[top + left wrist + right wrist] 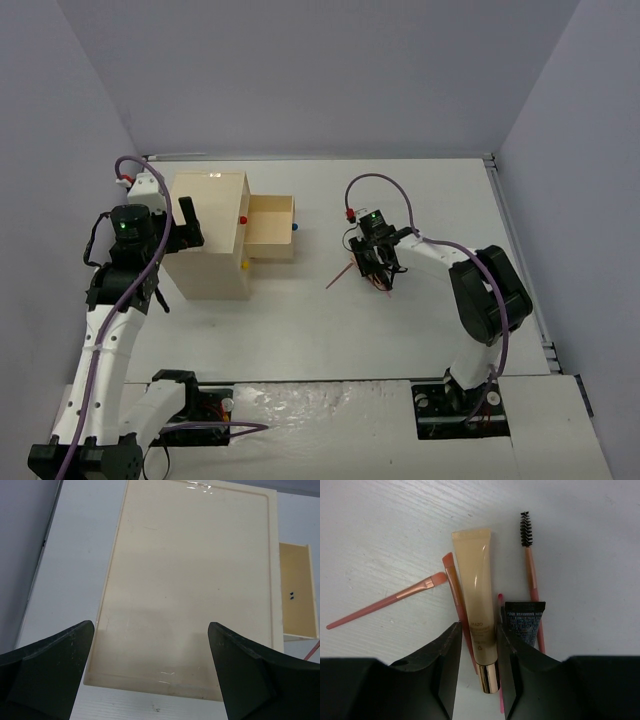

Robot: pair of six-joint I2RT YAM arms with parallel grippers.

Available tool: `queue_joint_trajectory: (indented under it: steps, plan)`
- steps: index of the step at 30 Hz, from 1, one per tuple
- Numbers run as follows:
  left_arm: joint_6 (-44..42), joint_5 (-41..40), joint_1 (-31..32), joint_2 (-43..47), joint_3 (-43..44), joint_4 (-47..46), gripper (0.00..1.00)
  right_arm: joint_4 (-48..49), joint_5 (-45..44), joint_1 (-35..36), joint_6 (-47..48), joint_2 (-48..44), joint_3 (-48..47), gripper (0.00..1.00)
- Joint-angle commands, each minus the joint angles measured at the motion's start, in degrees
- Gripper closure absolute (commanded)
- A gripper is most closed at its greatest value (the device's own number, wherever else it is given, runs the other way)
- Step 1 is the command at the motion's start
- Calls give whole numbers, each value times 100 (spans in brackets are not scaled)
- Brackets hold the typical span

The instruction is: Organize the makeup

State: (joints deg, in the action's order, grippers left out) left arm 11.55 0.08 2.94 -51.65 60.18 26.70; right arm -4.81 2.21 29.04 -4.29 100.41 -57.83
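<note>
The makeup lies in a small cluster on the white table. In the right wrist view I see a beige tube (476, 580) with a gold cap, a dark tube (525, 620), a pink spoolie brush (529, 565), two pink flat brushes (385, 602) (454, 585) and a thin pink pencil (499, 599). My right gripper (479, 627) (375, 262) is down at the table. Its jaws straddle the beige tube with a small gap on the left. My left gripper (151, 630) (188, 225) is wide open and empty above the cream box (190, 580).
The cream box (210, 235) stands at the left. Its middle drawer (272, 228) is pulled out to the right and looks empty. Red, blue and yellow knobs sit on its front. One pink brush handle (340, 275) sticks out towards the box.
</note>
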Motion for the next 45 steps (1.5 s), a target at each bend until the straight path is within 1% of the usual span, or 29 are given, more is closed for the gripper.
queue_joint_trajectory:
  steps: [1, 3, 5, 9, 11, 14, 17, 21, 24, 28, 34, 37, 39, 42, 45]
  plan:
    - [-7, -8, -30, -26, 160, -385, 3, 121, -189, 58, 51, -4, -240, 71]
    - [-5, -8, -30, -12, 160, -385, 3, 121, -204, 58, 60, -18, -246, 75]
    - [-11, -8, -23, -19, 153, -385, 3, 121, -204, 65, 67, -66, -246, 83]
    - [-11, -8, -23, -20, 152, -385, 3, 81, -357, 81, 70, -267, -246, 96]
    - [-1, -8, -28, -26, 152, -385, 3, 26, -402, 106, 71, -440, -280, 99]
    - [5, -8, -29, -30, 152, -385, 3, -98, -391, 175, 77, -806, -427, 100]
    - [13, 118, -39, -38, 152, -385, 3, -168, -286, 377, 77, -1182, -786, 100]
    - [24, 149, -39, -48, 143, -392, 3, -151, 82, 746, -23, -1276, -1638, 100]
    - [33, 133, -42, -64, 141, -385, 3, -54, 168, 1034, -90, -1018, -2457, 100]
    - [42, 107, -57, -37, 114, -402, 3, 454, 524, 1335, -491, -568, -3117, 100]
    - [61, 137, -62, -47, 96, -403, 3, 1495, 820, 1455, -1087, 267, -3545, 100]
    - [73, 168, -57, -38, 90, -418, 3, 1738, 928, 1464, -1265, 538, -3612, 96]
    - [75, 169, -57, -38, 90, -420, 3, 1747, 930, 1491, -1293, 761, -3744, 90]
    - [75, 201, -57, -47, 90, -420, 3, 1723, 937, 1523, -1232, 798, -3753, 66]
    - [84, 241, -57, -55, 99, -420, 3, 1496, 843, 1526, -1008, 662, -3774, 52]
